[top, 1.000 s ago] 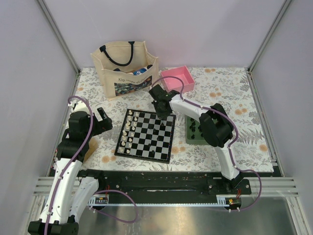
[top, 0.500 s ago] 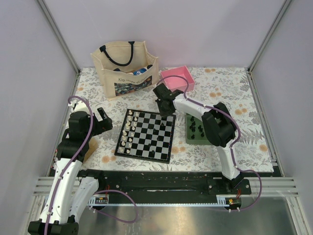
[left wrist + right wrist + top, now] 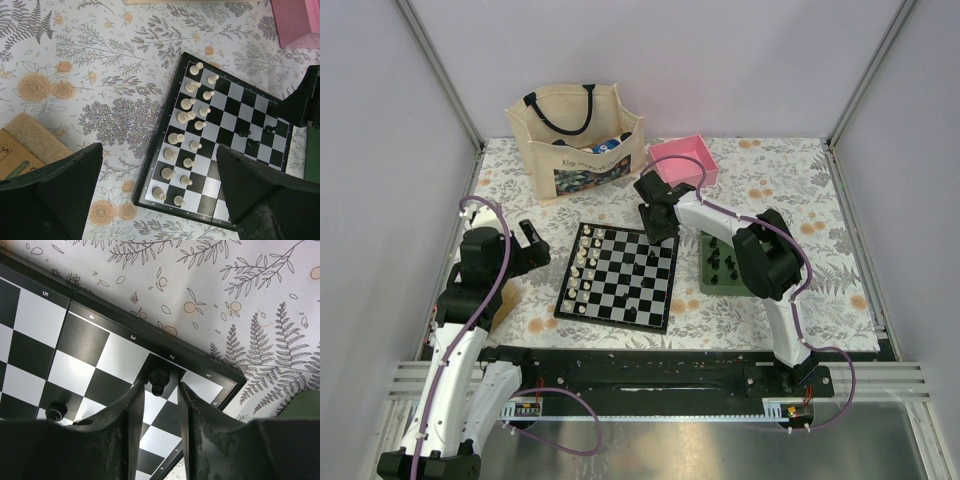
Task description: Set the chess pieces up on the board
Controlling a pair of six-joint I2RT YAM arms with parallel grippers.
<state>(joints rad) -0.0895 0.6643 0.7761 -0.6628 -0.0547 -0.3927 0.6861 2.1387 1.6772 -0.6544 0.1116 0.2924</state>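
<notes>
Over the board's [image 3: 95, 340] far right corner, the right pincer [image 3: 160, 388] has just eased apart (a second ago it was clamped tight, close to the same spot). A black chess piece [image 3: 159, 381] now stands free on the edge square by the printed 2, with a sliver of gap to each of the fingers [image 3: 135, 405]. That looks like one more piece home on the board's right-hand pawn row.

Plenty left, though: only a few other black men [image 3: 254, 143] dot the board's right side, and more wait in the green tray [image 3: 703, 286] just beside its right edge. The cream-white men [image 3: 187, 117] already line the board's left side.

In the way? Mainly those close fingers, so a straight lift seems wise. The tote bag [image 3: 575, 135] and pink box [image 3: 685, 160] sit beyond the board's far edge. The left pincer [image 3: 159, 150] hangs off the board's left side, spread wide and empty.
</notes>
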